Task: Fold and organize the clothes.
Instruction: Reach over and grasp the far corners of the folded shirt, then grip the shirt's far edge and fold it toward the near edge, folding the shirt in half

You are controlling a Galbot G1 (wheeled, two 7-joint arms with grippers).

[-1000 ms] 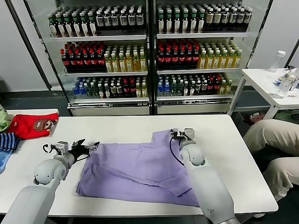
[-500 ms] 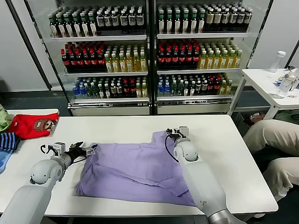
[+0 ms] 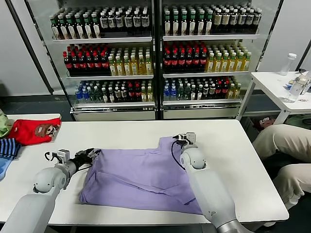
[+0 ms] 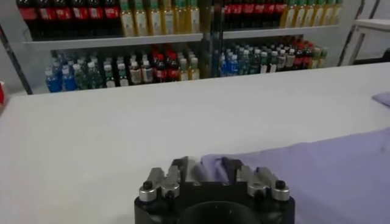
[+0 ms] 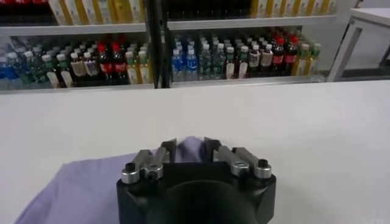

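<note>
The clothes, a lavender T-shirt, lie spread on the white table, plain side up. My left gripper is at the shirt's left corner, and its fingers are closing on a bunched fold of fabric. More lavender cloth stretches away beside the left gripper. My right gripper sits at the shirt's far right corner, its jaws closing on the fabric edge. In the right wrist view that gripper has a tuft of cloth between its fingers, and the T-shirt trails off beneath it.
A red garment with a cartoon face and a blue-striped garment lie at the table's far left. Drink coolers full of bottles stand behind. A white side table and a seated person's legs are at the right.
Both grippers have gone from wide open to closing on the shirt's corners. The right one moved slightly left and down, and the left one settled onto the left corner.
</note>
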